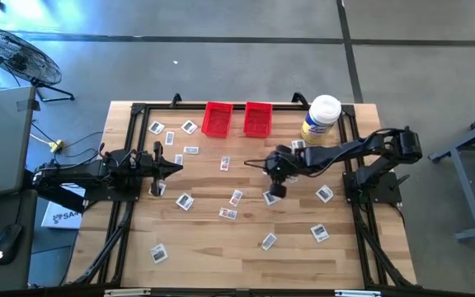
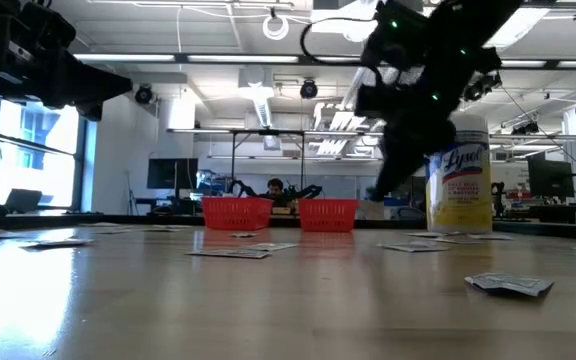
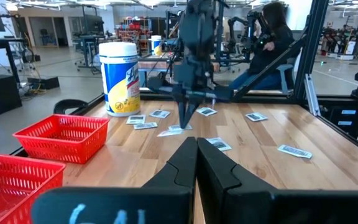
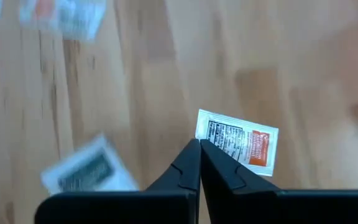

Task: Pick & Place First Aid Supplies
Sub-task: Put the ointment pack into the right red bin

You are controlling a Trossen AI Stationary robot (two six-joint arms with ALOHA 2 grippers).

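Mid-table, right of centre: right gripper (image 1: pixel 275 192) hangs over the light wooden slatted tabletop (image 1: pixel 213 247), fingers pressed together. In the right wrist view the tips pinch the edge of a small white flat packet with an orange printed panel (image 4: pixel 238 143); it looks gripped, though I cannot tell whether it is off the wood yet.
Left edge of the table: left gripper (image 1: pixel 174 164) waits there, fingers fully closed on nothing, pointing towards centre.
Upper middle of the high view: two red plastic mesh bins (image 1: pixel 217 119) sit side by side at the far edge; a large white-lidded, yellow-labelled wipes jar (image 1: pixel 321 120) stands to their right.
Supplies: small flat white and grey packets (image 1: pixel 185 200) lie scattered across the tabletop from the far left corner to the near right; well over a dozen are loose.
Progress: early, by my reading. No packet is visible inside either bin from above or in the left wrist view. Nearly the whole scatter remains; this looks like one of the first picks.
Right wrist view alone: shows the pinch and the packet's print; three other blurred packets lie nearby.
Left wrist view alone: shows the right arm side-on, tips down among packets, and both bin interiors. A seated person is in the room behind.
Low view alone: shows how flat the packets lie, with one crumpled at lower right; the grip itself is hidden.
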